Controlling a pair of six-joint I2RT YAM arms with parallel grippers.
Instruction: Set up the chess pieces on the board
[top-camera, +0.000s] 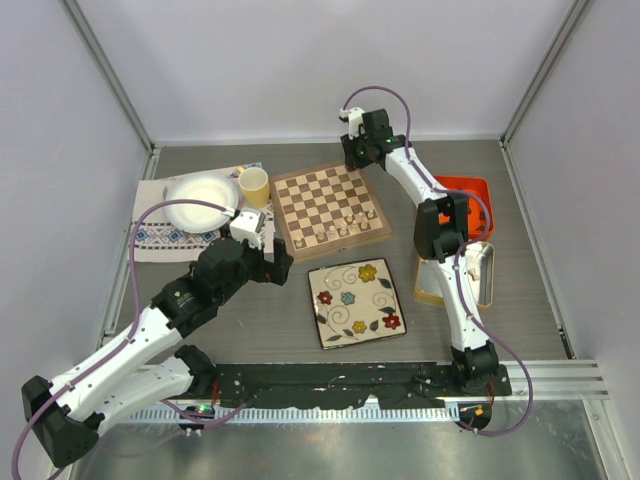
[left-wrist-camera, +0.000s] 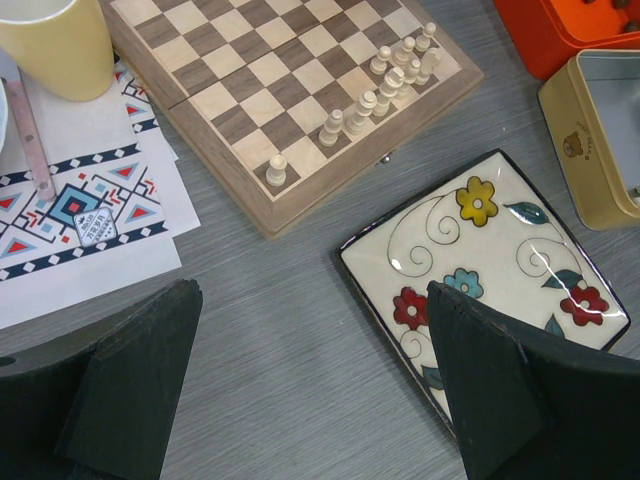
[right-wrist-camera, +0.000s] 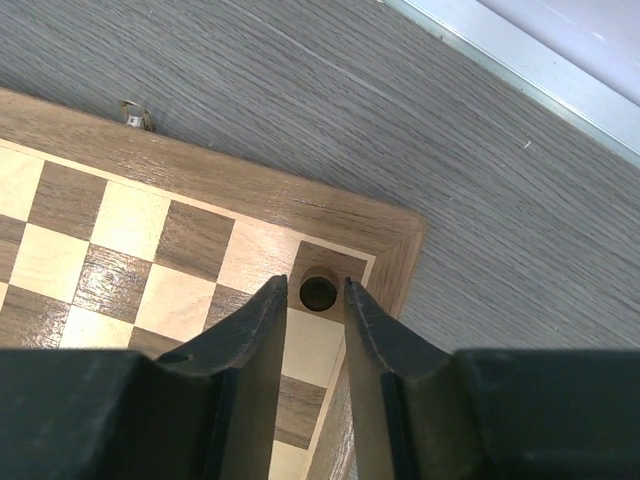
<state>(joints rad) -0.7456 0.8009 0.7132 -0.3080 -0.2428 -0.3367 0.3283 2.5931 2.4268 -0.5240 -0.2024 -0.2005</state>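
The board (top-camera: 330, 205) lies mid-table, and also shows in the left wrist view (left-wrist-camera: 270, 80) and the right wrist view (right-wrist-camera: 340, 205). Several cream chess pieces (top-camera: 350, 225) stand in a row along its near right edge (left-wrist-camera: 385, 85). My right gripper (top-camera: 357, 152) is at the board's far right corner, its jaws (right-wrist-camera: 316, 285) close around a dark chess piece (right-wrist-camera: 318, 292) standing on the dark corner square. My left gripper (top-camera: 278, 262) is open and empty (left-wrist-camera: 312, 295) over bare table, between the placemat and the floral plate.
A floral plate (top-camera: 355, 300) lies in front of the board (left-wrist-camera: 480, 260). A yellow cup (top-camera: 254, 186), a white plate (top-camera: 203, 200) and a patterned placemat (left-wrist-camera: 80, 210) are at the left. An orange box (top-camera: 468, 195) and a tan tin (top-camera: 480, 275) are at the right.
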